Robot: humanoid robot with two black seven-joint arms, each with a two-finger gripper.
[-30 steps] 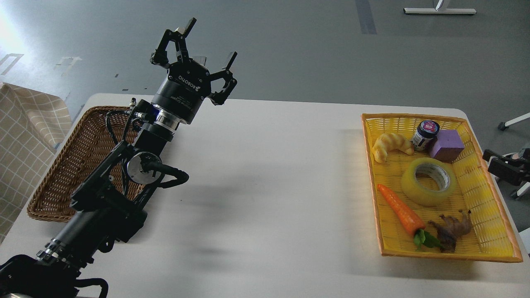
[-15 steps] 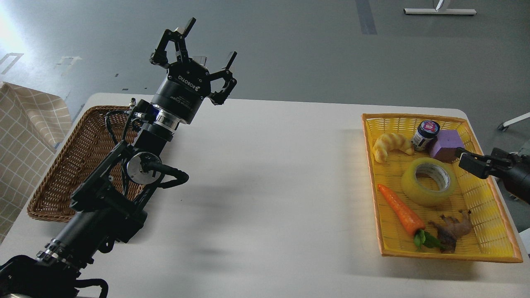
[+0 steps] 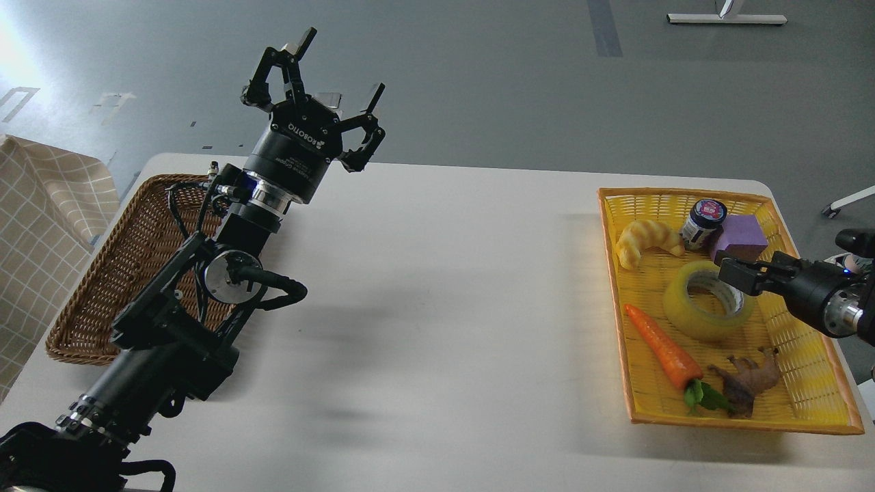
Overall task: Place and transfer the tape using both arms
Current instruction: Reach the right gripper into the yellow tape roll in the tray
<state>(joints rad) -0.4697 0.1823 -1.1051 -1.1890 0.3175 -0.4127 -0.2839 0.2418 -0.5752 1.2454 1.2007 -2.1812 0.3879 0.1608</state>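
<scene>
The tape (image 3: 708, 301) lay flat in the yellow basket (image 3: 806, 369), core opening upward, among a croissant (image 3: 642, 239), jar (image 3: 704, 222), purple block (image 3: 739, 236) and carrot (image 3: 662, 345). The right gripper (image 3: 737, 277) hovered at its rim — finger state unclear — while the left gripper (image 3: 335, 72) was raised with fingers spread beside a brown wicker basket (image 3: 102, 287).

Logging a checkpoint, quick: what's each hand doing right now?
Left hand: open, empty, raised.
Right hand: over the tape; open or shut cannot be told.
</scene>
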